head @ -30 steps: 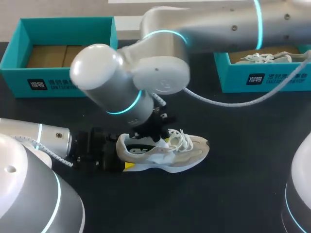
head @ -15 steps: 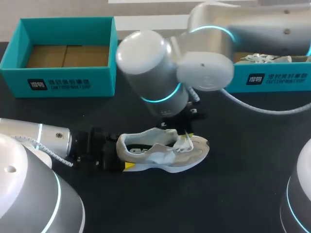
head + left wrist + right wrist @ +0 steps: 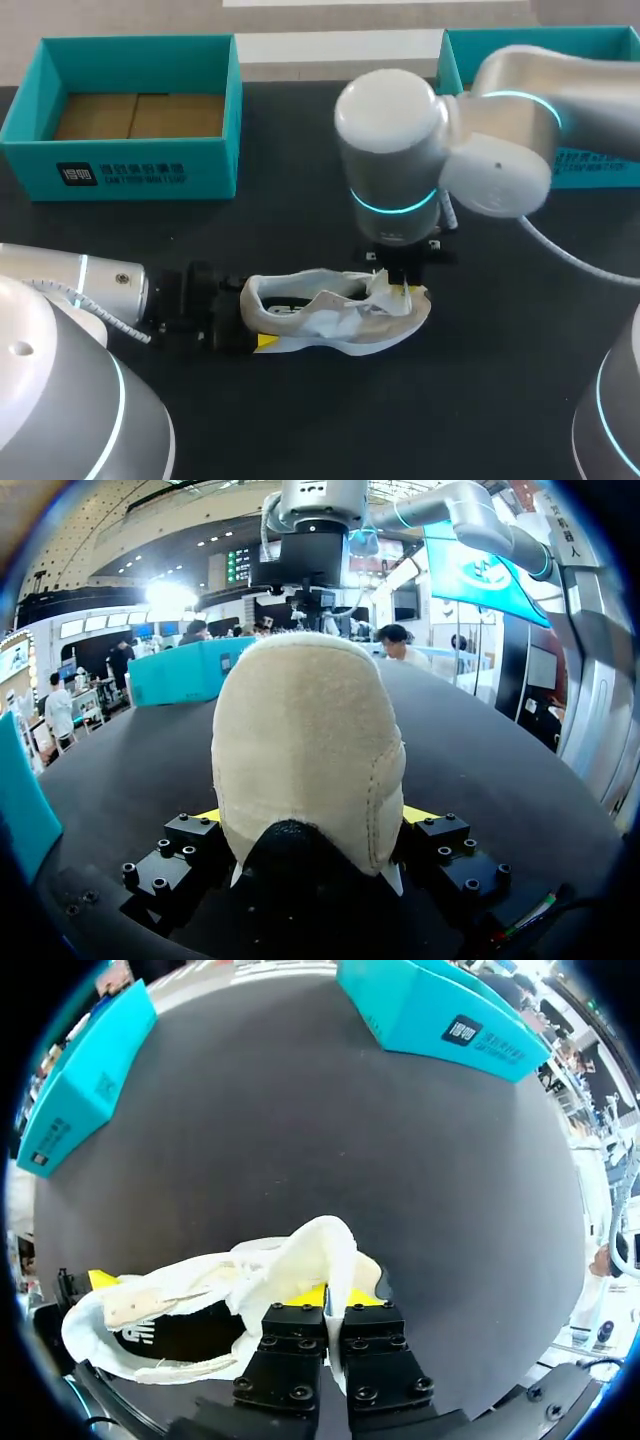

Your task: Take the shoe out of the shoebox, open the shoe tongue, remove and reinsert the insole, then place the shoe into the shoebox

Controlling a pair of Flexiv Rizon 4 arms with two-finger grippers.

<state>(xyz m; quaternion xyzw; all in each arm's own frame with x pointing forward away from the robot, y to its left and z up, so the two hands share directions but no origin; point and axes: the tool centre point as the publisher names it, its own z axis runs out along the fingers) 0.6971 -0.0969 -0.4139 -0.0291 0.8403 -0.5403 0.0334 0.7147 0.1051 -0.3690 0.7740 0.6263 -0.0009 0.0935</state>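
A beige and white shoe [image 3: 330,312] stands on its sole on the black table, toe to the right. My left gripper [image 3: 245,325] comes in low from the left, its fingers pressed on both sides of the heel [image 3: 305,750]; in the left wrist view this gripper [image 3: 312,825] has the heel filling its gap. My right gripper [image 3: 398,285] hangs straight down over the lace area. In the right wrist view that gripper [image 3: 328,1300] is shut on the white tongue [image 3: 315,1250], drawn up and toward the toe, leaving the dark shoe opening [image 3: 175,1335] exposed.
An open teal shoebox [image 3: 130,165] with a cardboard floor stands at the back left. A second teal box [image 3: 600,168] stands at the back right, largely behind my right arm. Bare black table lies in front of and to the right of the shoe.
My right arm has swung from over the shoe's middle toward the right, carrying the tongue and laces toward the toe. The left arm and the heel have stayed put.
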